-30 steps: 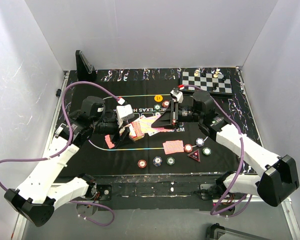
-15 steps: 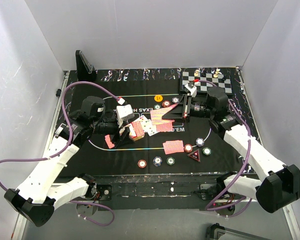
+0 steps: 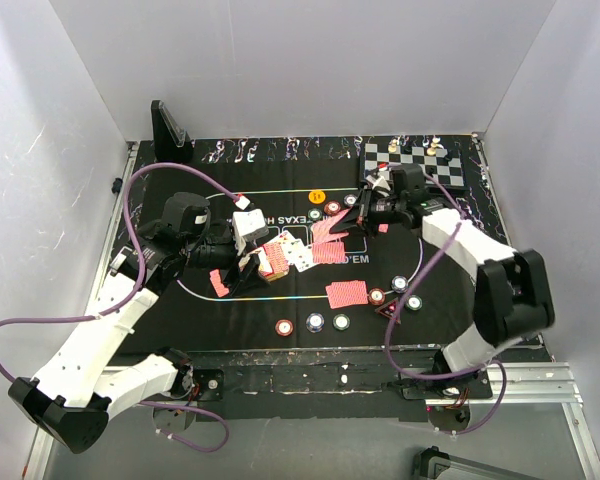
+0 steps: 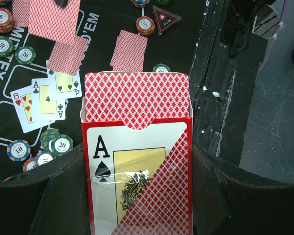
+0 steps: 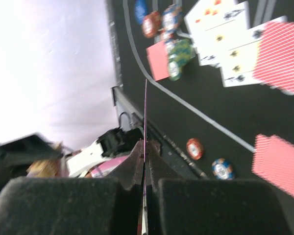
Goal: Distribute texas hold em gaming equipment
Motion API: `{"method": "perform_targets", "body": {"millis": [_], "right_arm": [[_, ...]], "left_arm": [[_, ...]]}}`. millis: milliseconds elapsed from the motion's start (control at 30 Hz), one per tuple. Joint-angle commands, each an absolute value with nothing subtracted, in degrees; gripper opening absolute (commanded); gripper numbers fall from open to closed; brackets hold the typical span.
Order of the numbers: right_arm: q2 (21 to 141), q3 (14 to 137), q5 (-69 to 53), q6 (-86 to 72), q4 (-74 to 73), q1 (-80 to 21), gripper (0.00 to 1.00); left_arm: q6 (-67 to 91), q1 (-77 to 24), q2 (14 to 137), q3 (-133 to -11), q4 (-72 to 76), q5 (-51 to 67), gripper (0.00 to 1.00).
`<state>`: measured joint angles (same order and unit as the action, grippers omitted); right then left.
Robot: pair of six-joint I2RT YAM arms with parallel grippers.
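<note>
My left gripper (image 4: 137, 196) is shut on a red card box (image 4: 137, 147) with an ace of spades on its front, held over the mat's left half (image 3: 270, 262). Above the mat's middle, my right gripper (image 3: 363, 215) is shut on one red-backed playing card (image 3: 328, 228), which shows edge-on (image 5: 145, 112) between its fingers. Three cards lie face up (image 3: 295, 255) between the two grippers. Face-down cards lie at the near middle (image 3: 346, 293) and the near left (image 3: 218, 282). Poker chips (image 3: 314, 321) and a red triangular marker (image 3: 388, 310) sit along the near side.
A chessboard (image 3: 415, 162) with pieces stands at the back right, just behind my right wrist. A black stand (image 3: 170, 128) is at the back left. A yellow button (image 3: 317, 195) and three chips (image 3: 332, 208) lie behind the face-up cards.
My right gripper has shut on a card and pulled back toward the chessboard, its arm swinging in over the mat. The left gripper and box have not moved.
</note>
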<state>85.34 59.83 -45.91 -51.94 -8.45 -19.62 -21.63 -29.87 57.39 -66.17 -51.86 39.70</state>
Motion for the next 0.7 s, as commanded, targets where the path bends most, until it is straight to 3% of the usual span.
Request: {"method": "perform_targets", "body": {"millis": [0, 400, 667], "right_arm": [[94.63, 65.82, -40.62, -43.34, -14.49, -19.51, 0.01], [106.16, 70.75, -28.05, -39.90, -19.60, -20.12, 0.01], [109.16, 70.84, -25.93, -39.11, -13.89, -22.06, 0.01]], "left_arm": [[-21.71, -30.15, 56.34, -68.55, -50.63, 41.04, 0.00], [-21.88, -30.15, 56.08, -67.76, -50.45, 41.22, 0.00], [-21.88, -30.15, 55.55, -67.94, -50.45, 40.96, 0.00]]}}
